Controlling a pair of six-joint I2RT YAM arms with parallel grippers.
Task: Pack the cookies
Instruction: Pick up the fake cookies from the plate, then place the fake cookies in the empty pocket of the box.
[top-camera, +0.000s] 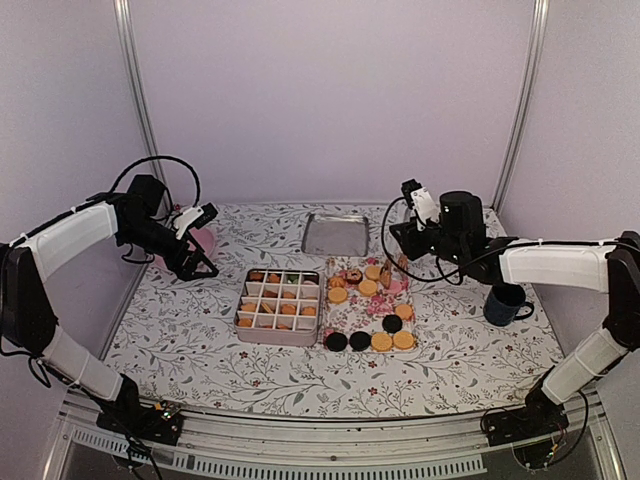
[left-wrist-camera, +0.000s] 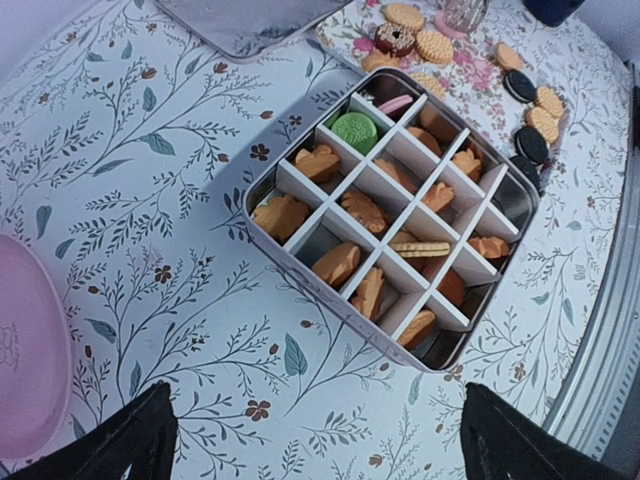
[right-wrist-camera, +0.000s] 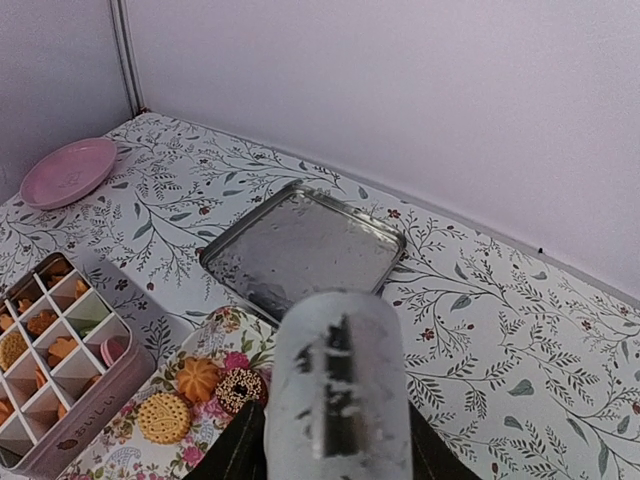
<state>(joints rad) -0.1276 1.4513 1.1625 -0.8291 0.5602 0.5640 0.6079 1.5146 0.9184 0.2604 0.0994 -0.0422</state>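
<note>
Seemingly cookies (right-wrist-camera: 165, 417) lie just left of right fingers (right-wrist-camera: 236, 456), apart.

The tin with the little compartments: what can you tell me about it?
The tin is a shallow, square metal box with rounded corners and no lid on. White dividers split it into a four-by-four grid. Most cells hold golden-orange cookies, one holds a green cookie and one a pink cookie. Hardly any cells look empty. It sits flat on the flowered cloth, just left of the flowered tray. Nothing grips it.
</note>
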